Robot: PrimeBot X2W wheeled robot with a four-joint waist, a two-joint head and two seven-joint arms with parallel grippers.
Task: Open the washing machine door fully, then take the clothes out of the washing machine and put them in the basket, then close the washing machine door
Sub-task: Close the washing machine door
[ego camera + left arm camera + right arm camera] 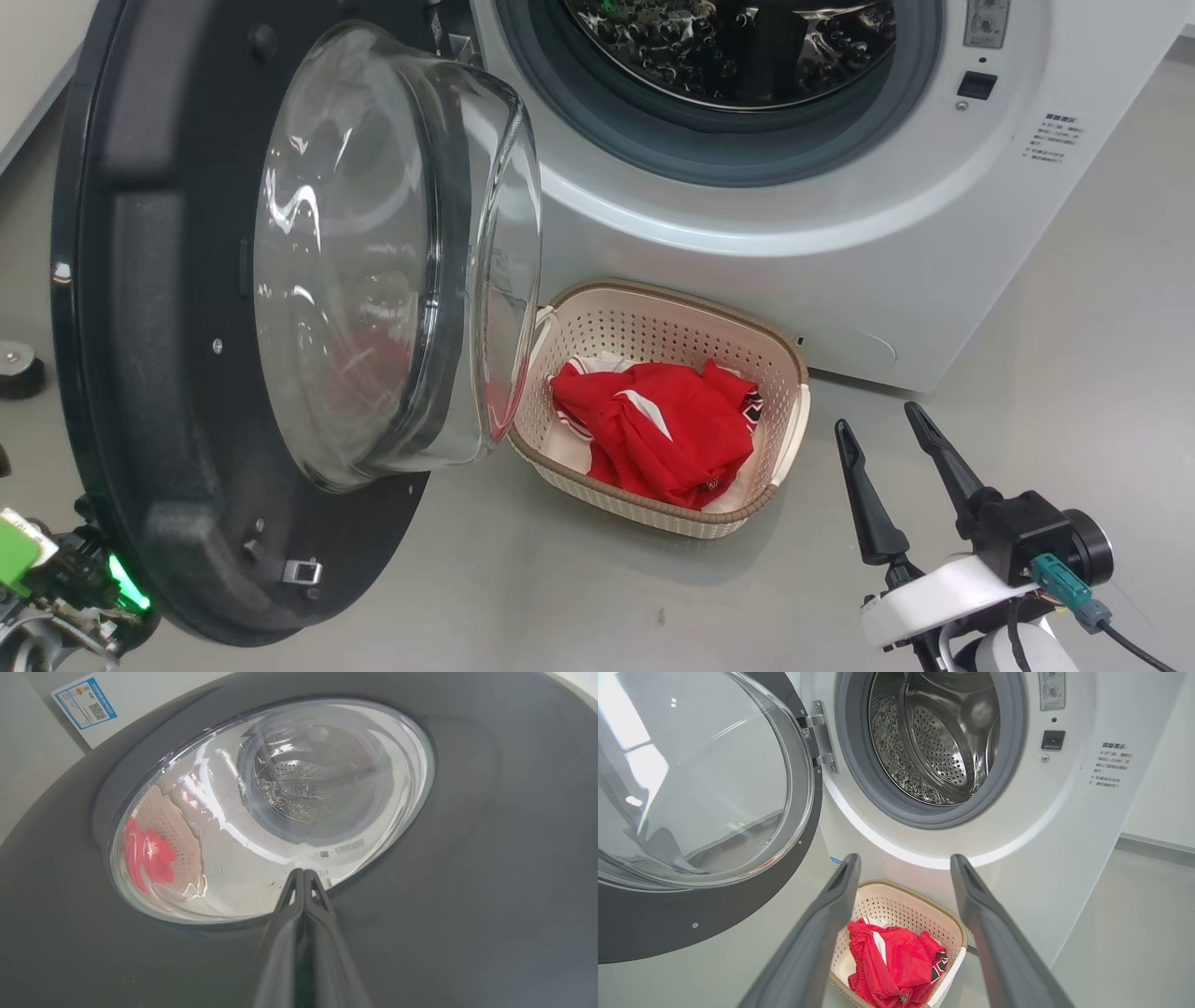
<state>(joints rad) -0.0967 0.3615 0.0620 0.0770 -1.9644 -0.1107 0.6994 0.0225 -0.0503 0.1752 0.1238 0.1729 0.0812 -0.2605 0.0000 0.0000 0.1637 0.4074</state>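
Observation:
The washing machine door (168, 373) stands swung open at the left, its glass bowl (392, 252) bulging toward the basket. The white washing machine (840, 233) shows its steel drum (934, 742). Red clothes (658, 429) lie bunched in the cream basket (789, 359) on the floor in front of the machine. My left gripper (302, 871) is shut, its tips right at the outer face of the door (467, 882) by the window's lower rim. My right gripper (882, 415) is open and holds nothing, on the floor side right of the basket (955, 926).
The grey floor (1074, 373) lies open to the right of the machine. A small dark round object (19, 369) sits on the floor at the far left. A blue label sticker (84, 702) shows on the machine's white panel past the door.

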